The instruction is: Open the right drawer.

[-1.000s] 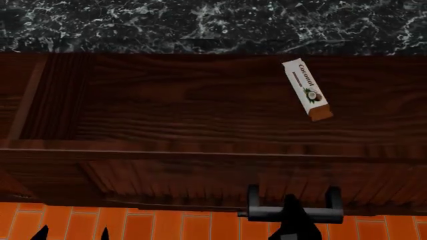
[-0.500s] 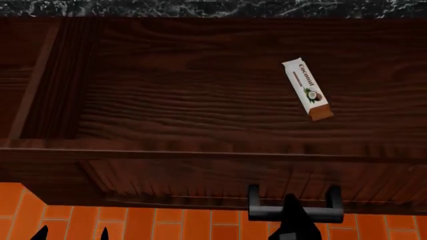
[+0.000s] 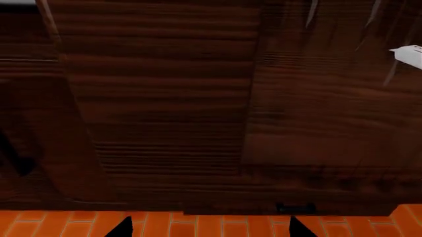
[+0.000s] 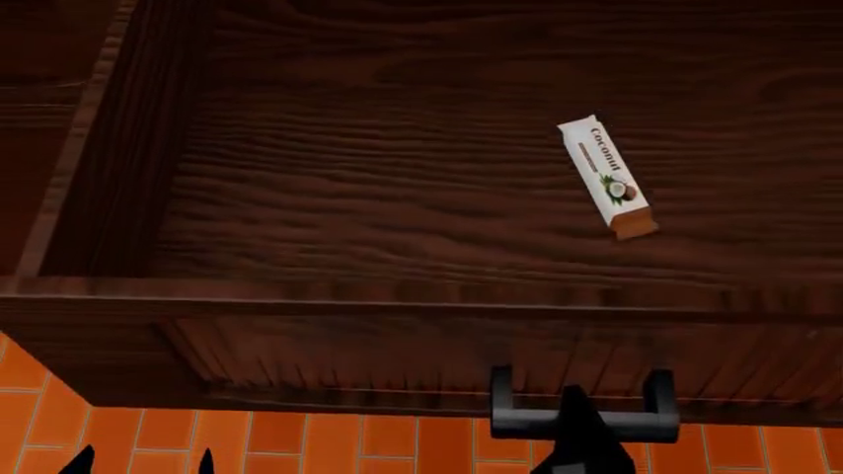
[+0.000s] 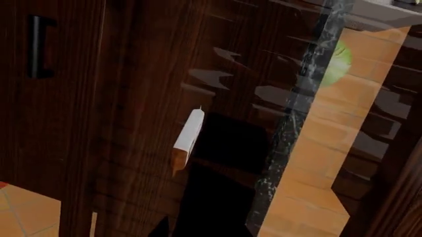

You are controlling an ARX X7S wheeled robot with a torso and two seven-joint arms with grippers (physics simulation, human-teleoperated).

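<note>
- The right gripper [image 4: 575, 434] sits at the grey bar handle [image 4: 583, 423] of the right drawer [image 4: 435, 197], its dark tip rising in front of the bar between the two black posts. That is the natural place to pull from, since a grasp between the posts draws the front out square. Whether its jaws are clamped on the bar I cannot tell (only one dark point shows).
- The left gripper [image 4: 142, 460] hangs low over the orange tiled floor [image 4: 303, 444], two fingertips showing with a clear gap between them, spread and holding nothing. It stands well apart from the handle, seemingly kept out of the drawer's path.
- The right drawer stands pulled far out beneath the head camera, its wood-grain floor and left inner wall open to view, so the task looks nearly or wholly done.
- A coconut bar [image 4: 606, 178] lies flat on the drawer floor towards its right side, slightly askew, touching neither wall.
- In the right wrist view a strip of dark marble countertop edge [image 5: 297, 98] shows beyond the drawer.
</note>
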